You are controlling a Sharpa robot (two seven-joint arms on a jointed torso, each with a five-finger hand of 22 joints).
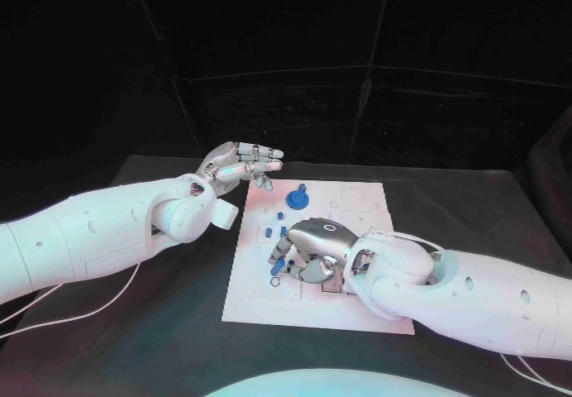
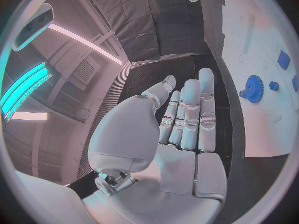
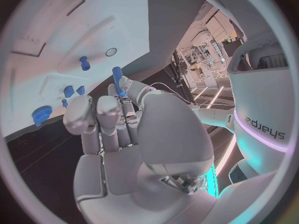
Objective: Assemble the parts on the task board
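Two white arms reach over one white task board (image 1: 364, 306), a flat rectangular plate lying mid-table on the black table (image 1: 143, 347). From the head camera, the left hand (image 1: 245, 165) hangs just off the board's far left corner, its silver fingers loosely apart and holding nothing. The right hand (image 1: 316, 248) is lowered over the board's middle, fingers curled down around a slim blue peg (image 1: 281, 265). One blue gear (image 1: 298, 198) and a few smaller blue parts lie farther up the board.

At the left wrist, the smooth palm is flat with straight fingers (image 2: 187, 119); one toothed gear (image 2: 253, 88) and three small blue pieces show on the board.

At the right wrist, the fingertips pinch the peg (image 3: 117, 79); five more blue parts, one of them the gear (image 3: 41, 115), stand on the plate.
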